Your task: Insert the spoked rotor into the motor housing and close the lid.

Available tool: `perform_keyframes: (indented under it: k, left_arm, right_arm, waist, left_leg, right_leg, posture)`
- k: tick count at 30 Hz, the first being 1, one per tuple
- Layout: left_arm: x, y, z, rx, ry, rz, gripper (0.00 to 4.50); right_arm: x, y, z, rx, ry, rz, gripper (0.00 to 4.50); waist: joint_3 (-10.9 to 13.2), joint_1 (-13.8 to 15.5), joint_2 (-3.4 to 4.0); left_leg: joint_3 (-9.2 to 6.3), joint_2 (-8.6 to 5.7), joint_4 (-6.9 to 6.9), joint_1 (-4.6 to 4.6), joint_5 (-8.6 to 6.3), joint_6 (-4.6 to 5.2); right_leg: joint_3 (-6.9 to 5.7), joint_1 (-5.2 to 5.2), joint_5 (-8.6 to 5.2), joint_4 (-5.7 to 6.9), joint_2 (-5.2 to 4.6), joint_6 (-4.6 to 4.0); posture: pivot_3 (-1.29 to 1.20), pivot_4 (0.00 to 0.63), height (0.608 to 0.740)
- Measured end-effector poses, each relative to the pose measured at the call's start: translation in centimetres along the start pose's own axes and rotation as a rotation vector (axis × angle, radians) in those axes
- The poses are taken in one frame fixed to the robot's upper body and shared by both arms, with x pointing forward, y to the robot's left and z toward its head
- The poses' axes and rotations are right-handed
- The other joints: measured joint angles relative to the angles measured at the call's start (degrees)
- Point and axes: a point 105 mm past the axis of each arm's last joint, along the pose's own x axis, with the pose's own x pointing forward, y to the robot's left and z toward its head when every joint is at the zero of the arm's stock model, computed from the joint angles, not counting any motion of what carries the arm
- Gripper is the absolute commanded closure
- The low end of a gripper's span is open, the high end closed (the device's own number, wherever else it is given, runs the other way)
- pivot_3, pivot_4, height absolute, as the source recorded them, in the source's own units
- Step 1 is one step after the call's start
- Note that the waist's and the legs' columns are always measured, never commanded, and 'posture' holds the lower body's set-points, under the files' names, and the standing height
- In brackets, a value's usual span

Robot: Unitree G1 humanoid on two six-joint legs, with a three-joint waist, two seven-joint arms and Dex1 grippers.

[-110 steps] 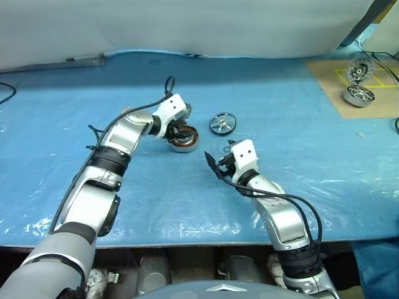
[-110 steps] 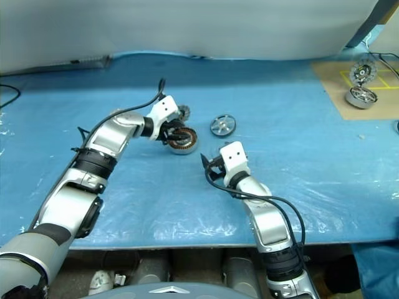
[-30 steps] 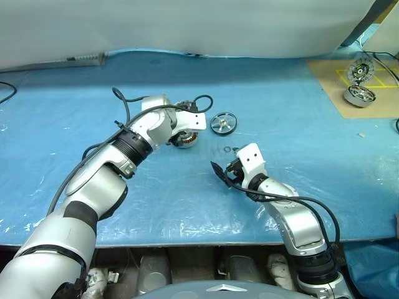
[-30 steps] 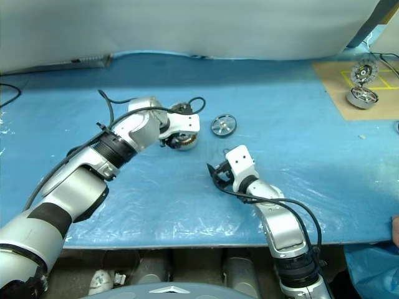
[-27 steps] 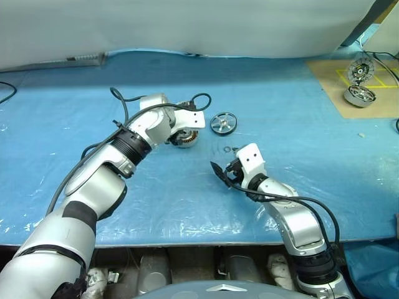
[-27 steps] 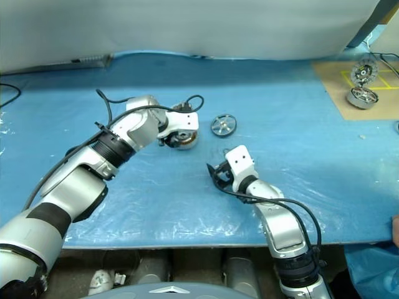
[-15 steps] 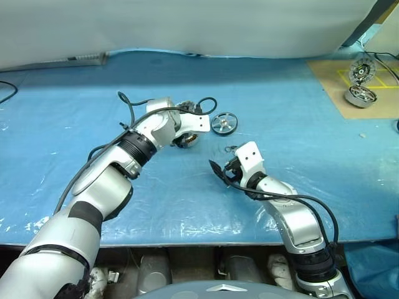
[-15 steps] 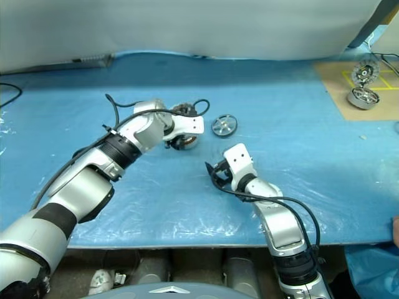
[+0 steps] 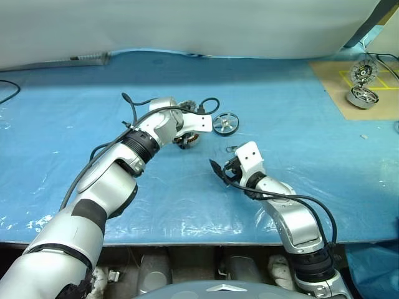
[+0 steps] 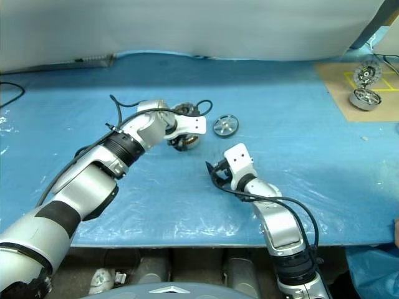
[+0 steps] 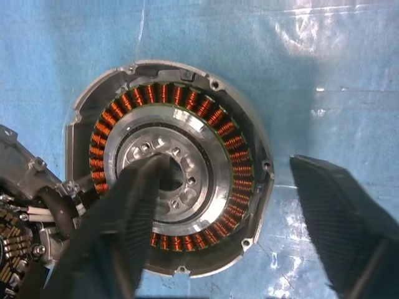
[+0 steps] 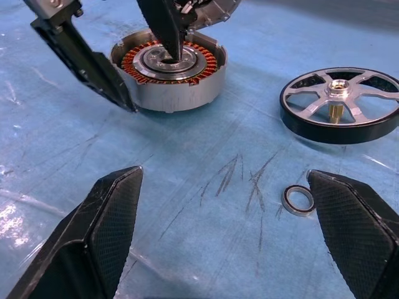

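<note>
Though no writing was readable, the left gripper (image 11: 230, 205) stood spread over the motor housing (image 11: 168, 165); the right gripper (image 12: 243, 230) gaped empty.

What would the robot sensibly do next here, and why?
Probably close the left gripper on the wall of the motor housing. Its fingers stand open, one over the silver centre and one outside the wall, gripping nothing. The spoked rotor lies flat on the blue sheet beside the housing, not yet inserted, and the open right gripper faces it, free to pick it up.
</note>
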Motion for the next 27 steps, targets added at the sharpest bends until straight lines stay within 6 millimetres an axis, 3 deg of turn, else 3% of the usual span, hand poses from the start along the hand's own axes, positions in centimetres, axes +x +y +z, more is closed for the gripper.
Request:
perform_keyframes:
  k: [7,27]
  left_arm:
    - [-0.7,1.2,0.6,-0.015,-0.012,0.054,0.03]
    - [-1.2,0.3,-1.0,-0.006,0.039,-0.020,0.03]
  right_arm:
    - [0.1,0.1,0.0,0.005,-0.004,0.001,0.00]
    - [0.4,0.2,-0.5,0.015,0.003,-0.003,0.00]
  waist:
    - [0.0,0.0,-0.01]
    - [0.0,-0.3,-0.01]
  left_leg:
    - [0.00,0.00,0.00,0.00,0.00,0.00]
    - [0.00,0.01,-0.03,0.00,0.00,0.00]
  right_leg:
    - [-0.01,0.00,0.01,-0.04,0.00,0.01]
    - [-0.01,0.00,-0.02,-0.07,0.00,-0.03]
  posture:
    - [0.00,0.150,0.740]
    - [0.00,0.150,0.740]
